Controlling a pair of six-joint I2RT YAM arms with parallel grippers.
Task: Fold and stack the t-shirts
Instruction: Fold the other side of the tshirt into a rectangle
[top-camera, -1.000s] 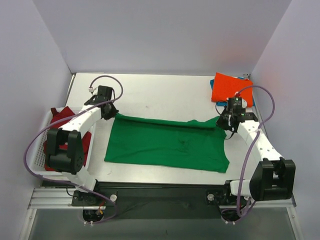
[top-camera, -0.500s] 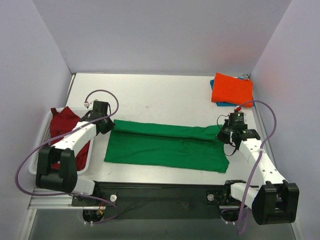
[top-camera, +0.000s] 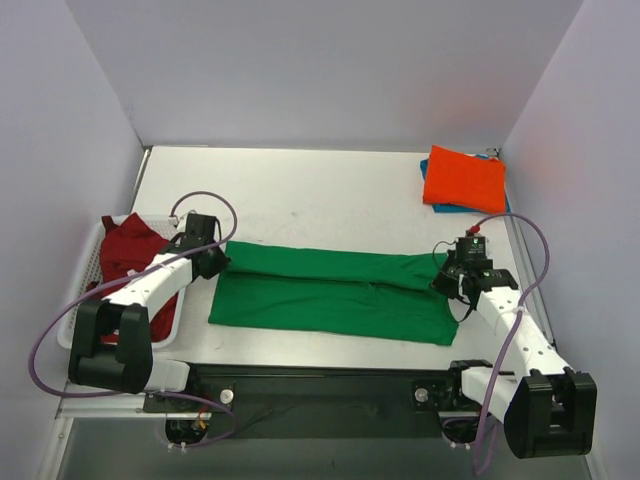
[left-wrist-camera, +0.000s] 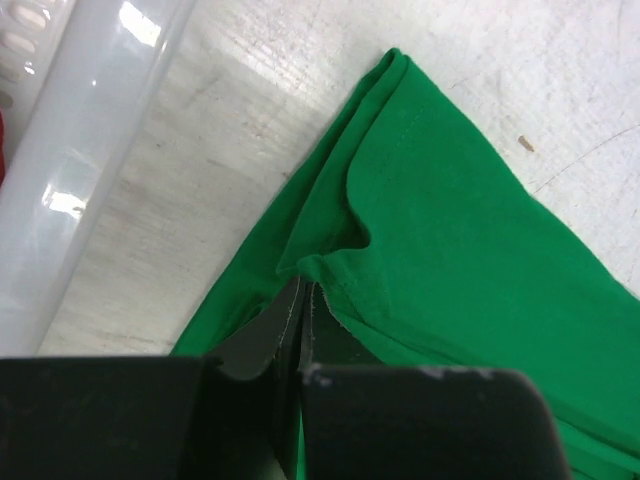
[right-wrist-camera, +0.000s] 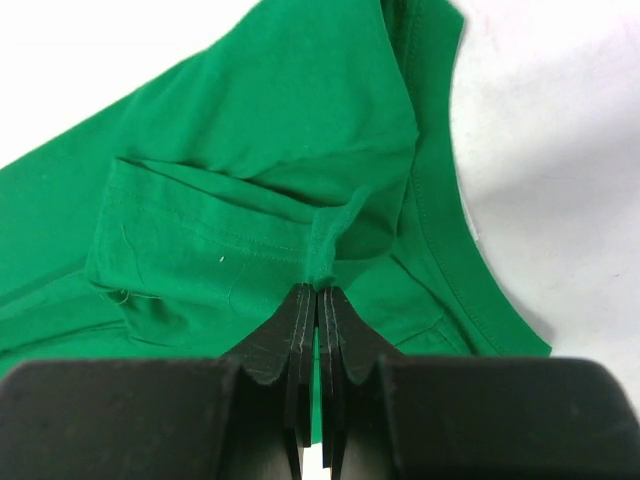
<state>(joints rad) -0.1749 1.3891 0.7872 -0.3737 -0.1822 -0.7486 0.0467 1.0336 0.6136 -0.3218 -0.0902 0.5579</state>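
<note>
**Green t-shirt, mid-fold.** The green t-shirt (top-camera: 330, 295) is lying flat on the near half of the table (top-camera: 330, 200), its far edge doubled toward me into a long band. I am pinching the band's left end in the left tool (left-wrist-camera: 300, 288) and its right end in the right tool (right-wrist-camera: 318, 292). Each tool is clamped on a small tuck of cloth. Both bites are looking shallow, so I judge that an uneven pull could be slipping a corner free or skewing the fold. The orange-red t-shirt (top-camera: 463, 178) is sitting folded on the blue t-shirt (top-camera: 460, 208) at the far right. The dark red t-shirt (top-camera: 125, 250) is resting in the basket (top-camera: 70, 320) at the left, near my left tool, whose cable might be snagging there.
</note>
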